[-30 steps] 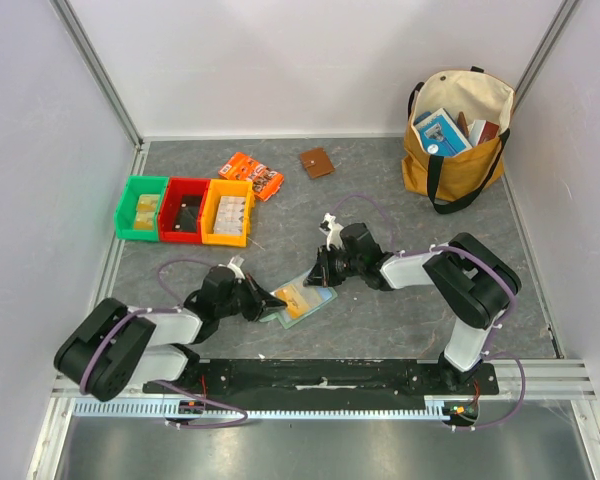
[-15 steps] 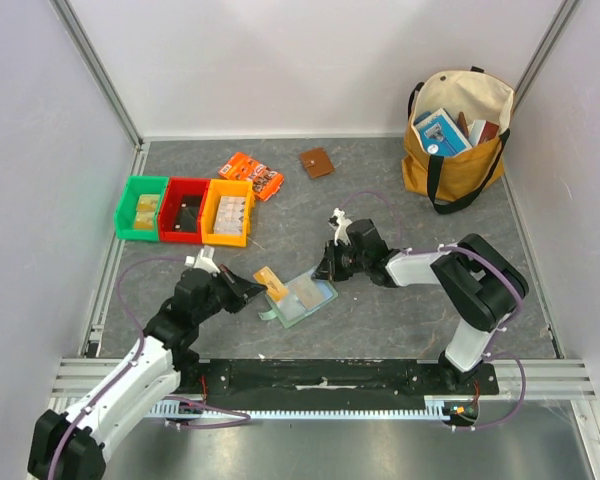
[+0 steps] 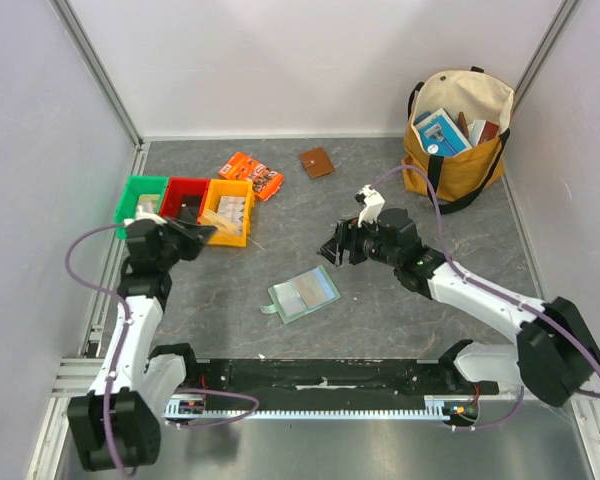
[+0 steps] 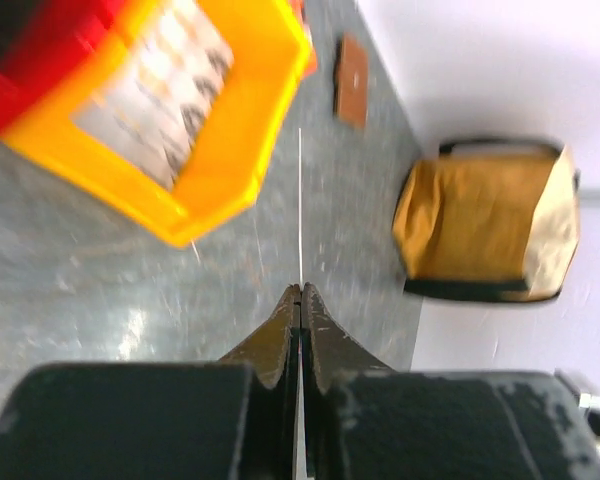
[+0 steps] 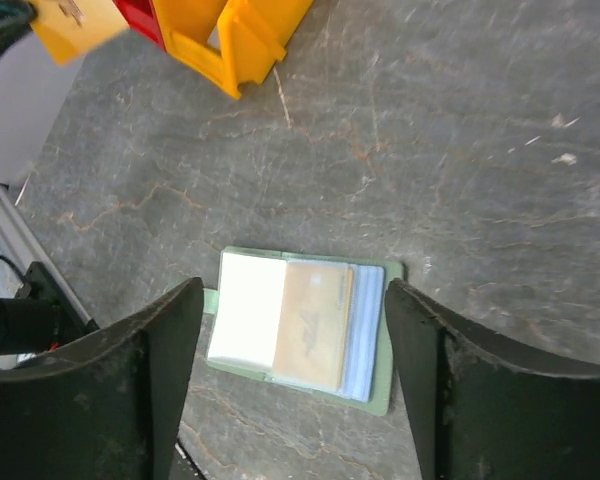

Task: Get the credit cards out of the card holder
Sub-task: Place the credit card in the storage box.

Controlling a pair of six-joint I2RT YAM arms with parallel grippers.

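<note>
Top external view: left claw (image 3: 204, 230) is up by the bins, pinched tight on one tan-orange credit card (image 5: 75, 25), which shows edge-on between the shut fingers in the left wrist view. Right claw (image 3: 332, 251) hangs wide and empty, just beyond the card holder (image 3: 303, 295). The holder lies open and flat on the desk (image 3: 400, 320), between the two arms, with nothing touching it.

By my reading, we're mid-extraction: one card is out and aloft, and a second tan card (image 5: 315, 325) sits in a sleeve. Glare on the pocket beside it hides whether there are more.

Next, the lifted card needs setting down. Then one claw should pin the light holder while the other nips the exposed card edge and slides it out flat.

The count:
- two cards seen, one holder
- three bins: green bin (image 3: 146, 181), red bin (image 3: 190, 183), yellow bin (image 3: 235, 184)
- one orange packet (image 3: 252, 173)
- one brown wallet (image 3: 317, 162)
- one tote bag (image 3: 458, 150)
</note>
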